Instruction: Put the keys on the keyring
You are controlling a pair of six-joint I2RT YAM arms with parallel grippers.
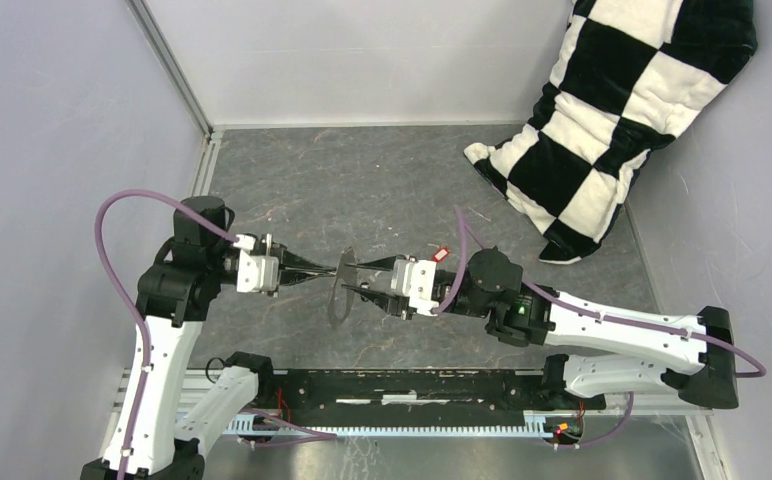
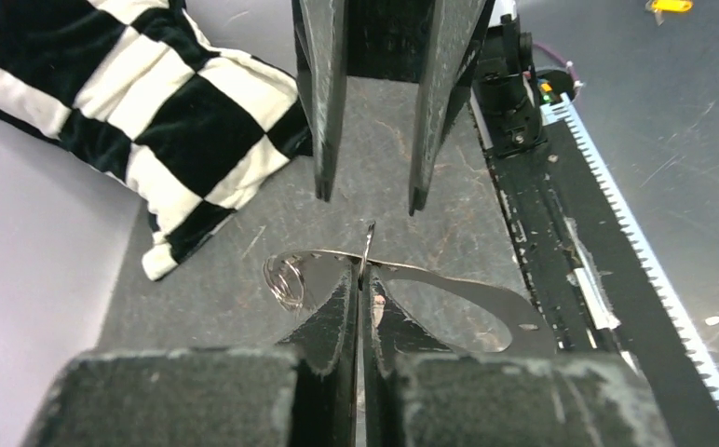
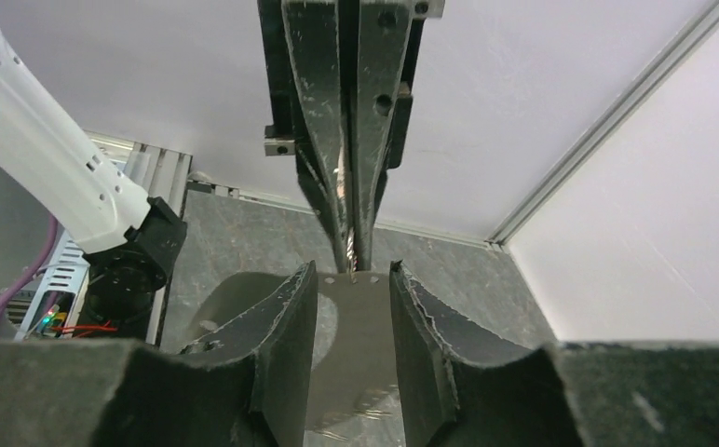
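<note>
Keyring [image 2: 458, 287] is pinched tight in the left gripper [image 2: 360, 298]; the right gripper [image 2: 370, 197] faces it, jaws apart. Red key [image 1: 440, 254] lies near the right gripper.

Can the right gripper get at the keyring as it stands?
Likely yes: the left gripper is shut on the keyring, holding it up, and the right gripper faces it open, nothing between them.

Qty: 2 arms (left arm [image 1: 152, 340], right arm [image 1: 612, 335]), 2 grippers: left gripper [image 1: 330, 268], right gripper [image 1: 354, 278]. 1 keyring [image 1: 337, 308], w/ tiny wire loops [image 2: 286, 279], no. unclear. 1 red key [image 1: 440, 254], 1 o'clock of right gripper. 1 chequered cushion [image 1: 612, 110], 2 o'clock on table [image 1: 362, 180].
</note>
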